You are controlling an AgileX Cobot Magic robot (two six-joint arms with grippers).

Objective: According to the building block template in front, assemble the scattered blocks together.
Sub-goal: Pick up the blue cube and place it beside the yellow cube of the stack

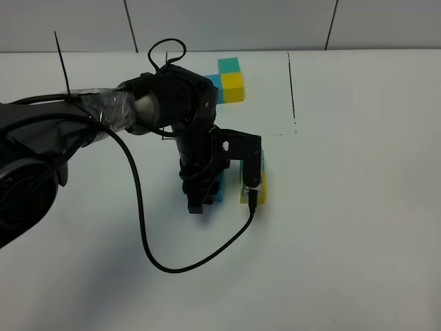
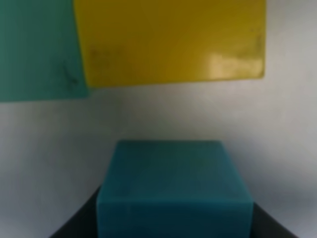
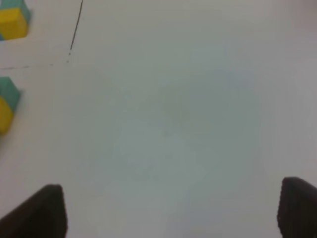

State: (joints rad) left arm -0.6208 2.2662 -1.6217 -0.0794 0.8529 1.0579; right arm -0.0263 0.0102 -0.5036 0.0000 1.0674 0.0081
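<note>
The building block template [image 1: 231,79] is a blue, teal-green and yellow L at the back of the table; it also shows in the right wrist view [image 3: 12,22]. My left gripper [image 1: 205,194] is shut on the blue cube [image 1: 216,189] at table level in the middle. In the left wrist view the blue cube [image 2: 173,191] sits between the dark fingers [image 2: 74,223], a short gap from the yellow cube [image 2: 173,42] and the teal-green cube [image 2: 37,49]. The yellow cube [image 1: 262,187] is partly hidden behind the wrist camera. My right gripper [image 3: 173,213] is open, empty, over bare table.
A thin black drawn line [image 1: 291,89] runs down the white table [image 1: 358,207] right of the template. The left arm's black cable [image 1: 141,207] loops over the table in front. A tiled wall [image 1: 227,24] stands behind.
</note>
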